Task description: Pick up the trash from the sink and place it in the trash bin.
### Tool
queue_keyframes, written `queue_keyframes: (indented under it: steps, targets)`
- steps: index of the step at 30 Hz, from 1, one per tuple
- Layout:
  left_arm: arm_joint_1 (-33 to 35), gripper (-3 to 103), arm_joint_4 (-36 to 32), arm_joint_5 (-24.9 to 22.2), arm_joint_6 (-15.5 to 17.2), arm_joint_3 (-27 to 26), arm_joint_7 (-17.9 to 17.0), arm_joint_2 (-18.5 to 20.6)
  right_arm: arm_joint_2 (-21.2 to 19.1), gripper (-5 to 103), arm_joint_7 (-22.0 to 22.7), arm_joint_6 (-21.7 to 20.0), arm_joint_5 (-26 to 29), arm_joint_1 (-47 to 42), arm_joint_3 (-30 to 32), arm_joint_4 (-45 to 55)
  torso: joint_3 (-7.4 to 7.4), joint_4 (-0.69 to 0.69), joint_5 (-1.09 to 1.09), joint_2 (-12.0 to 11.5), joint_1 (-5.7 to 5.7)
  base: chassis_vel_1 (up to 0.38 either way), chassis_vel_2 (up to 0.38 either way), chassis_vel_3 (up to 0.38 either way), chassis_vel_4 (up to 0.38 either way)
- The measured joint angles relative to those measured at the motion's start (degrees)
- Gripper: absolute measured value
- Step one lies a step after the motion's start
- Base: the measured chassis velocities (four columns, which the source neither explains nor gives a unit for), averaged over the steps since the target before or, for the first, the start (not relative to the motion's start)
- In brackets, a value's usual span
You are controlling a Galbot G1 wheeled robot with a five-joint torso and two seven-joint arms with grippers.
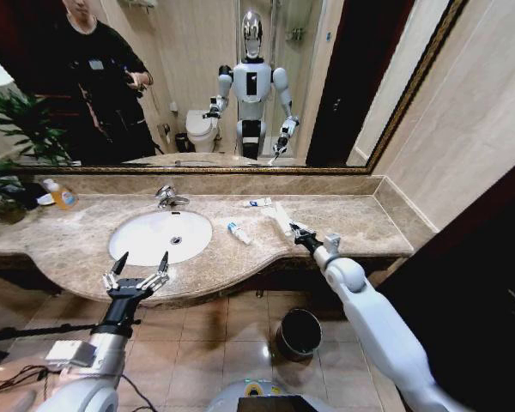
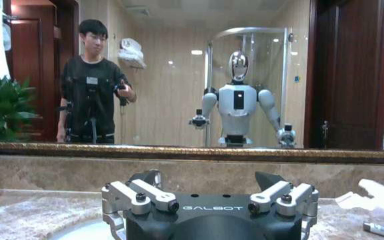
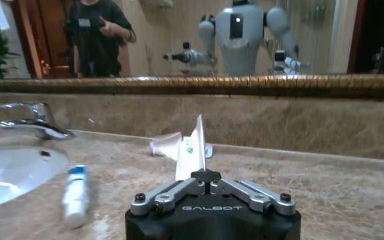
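Observation:
The white oval sink [image 1: 142, 243] is set in the brown marble counter, with no trash lying in the basin. My right gripper [image 1: 295, 231] hovers over the counter to the sink's right, shut on a flat white packet [image 1: 281, 216] that stands up between the fingers [image 3: 191, 151]. A white tube with a blue end [image 1: 239, 233] lies on the counter by the basin [image 3: 76, 195]. Another white packet [image 1: 257, 202] rests near the back wall [image 3: 167, 144]. My left gripper [image 1: 144, 258] is open and holds nothing at the counter's front edge before the sink [image 2: 209, 178]. The dark round trash bin [image 1: 299, 332] stands on the floor below.
A chrome faucet [image 1: 167, 197] stands behind the basin. An orange-liquid bottle [image 1: 62, 196] and a green plant [image 1: 13, 129] sit at the counter's far left. A mirror [image 1: 240, 77] spans the wall. A dark door [image 1: 489, 283] is at my right.

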Motion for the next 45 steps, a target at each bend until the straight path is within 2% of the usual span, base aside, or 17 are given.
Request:
queue_keyframes:
  steps: [2,4,6,8,13,16,18,21,22,25,28,31,32,36,37,40,45]
  targets:
    - [0.00,100,0.00,0.00,0.00,0.00,-0.02,0.00,-0.26,0,0.13,0.02,0.00,-1.41,0.61,1.58,0.00,0.01,0.02,0.00,0.00,0.000,0.000,0.000,0.000]
    - [0.00,100,0.00,0.00,0.00,0.00,0.00,0.01,-0.51,0,0.67,0.86,-0.18,-7.89,3.18,6.34,0.00,0.01,0.01,0.00,0.00,0.000,0.000,0.000,0.000]
    - [0.00,100,0.00,0.00,0.00,-0.01,-0.03,0.00,-0.44,0,0.70,1.12,-0.40,-9.86,4.11,7.56,0.00,0.00,0.01,0.00,0.00,0.000,0.000,0.000,0.000]
    - [0.00,100,0.00,0.00,0.00,0.00,-0.03,0.00,0.28,0,0.63,2.29,-1.39,-16.51,6.95,11.00,0.00,0.01,0.01,0.00,-0.01,0.000,0.000,0.000,0.000]
    - [0.00,100,0.00,0.00,0.00,0.00,0.00,0.00,1.74,0,-0.38,4.66,-2.81,-23.94,10.57,13.29,-0.01,0.02,0.00,0.00,-0.01,0.000,0.000,0.000,0.000]
    - [0.00,100,0.00,0.00,0.00,0.00,-0.02,0.00,3.81,0,-2.81,8.44,-3.81,-33.12,14.44,13.49,0.00,0.00,0.00,0.00,0.00,0.000,0.000,0.000,0.000]
    - [0.00,100,0.00,0.00,0.00,-0.01,-0.03,0.00,4.44,0,-3.41,9.64,-3.98,-35.56,15.17,13.30,0.00,0.01,-0.01,0.00,0.00,0.000,0.000,0.000,0.000]
    - [0.00,100,0.00,0.00,0.00,0.00,-0.03,0.00,6.40,0,-5.53,14.83,-5.37,-40.97,16.24,10.11,0.00,0.00,-0.01,0.01,-0.01,0.000,0.000,0.000,0.000]
    - [0.00,100,0.00,0.00,0.00,0.00,-0.03,0.00,6.40,0,-5.53,14.83,-5.37,-40.97,16.24,10.11,0.00,0.00,-0.01,0.01,-0.01,0.000,0.000,0.000,0.000]
    - [0.00,100,0.00,0.00,0.00,0.00,-0.03,0.00,7.50,0,-6.46,18.91,-6.76,-41.84,15.99,4.25,0.00,0.01,-0.02,0.00,-0.01,0.000,0.000,0.000,0.000]
    - [0.00,100,0.00,0.00,0.00,0.00,-0.03,0.00,8.19,0,-6.64,19.79,-8.15,-40.09,14.82,-0.91,0.00,0.01,0.00,0.00,0.00,0.000,0.000,0.000,0.000]
    - [0.00,100,0.00,0.00,0.00,0.00,-0.01,0.00,10.22,0,-6.96,20.72,-11.48,-34.75,13.02,-11.40,0.01,0.02,0.01,0.00,0.00,0.000,0.000,0.000,0.000]
    - [0.00,100,0.00,0.00,0.00,0.00,-0.01,0.00,10.22,0,-6.96,20.72,-11.48,-34.75,13.02,-11.40,0.01,0.02,0.01,0.00,0.00,0.000,0.000,0.000,0.000]
    - [0.00,100,0.00,0.00,0.00,-0.01,-0.03,0.00,13.20,0,-7.49,21.45,-14.55,-27.66,11.30,-23.97,0.01,0.02,-0.01,-0.01,0.01,0.000,0.000,0.000,0.000]
    - [0.00,100,0.00,0.00,0.00,-0.01,-0.03,0.00,13.20,0,-7.49,21.45,-14.55,-27.66,11.30,-23.97,0.01,0.02,-0.01,-0.01,0.01,0.000,0.000,0.000,0.000]
    - [0.00,100,0.00,0.00,0.00,0.00,-0.03,0.00,15.45,0,-7.65,23.53,-17.62,-23.03,11.03,-33.88,0.01,0.02,-0.01,-0.01,0.01,0.000,0.000,0.000,0.000]
    - [0.00,100,0.00,0.00,0.00,-0.01,-0.03,0.00,16.73,0,-7.41,25.47,-19.48,-19.44,10.92,-41.62,0.01,0.02,0.00,-0.01,0.01,0.000,0.000,0.000,0.000]
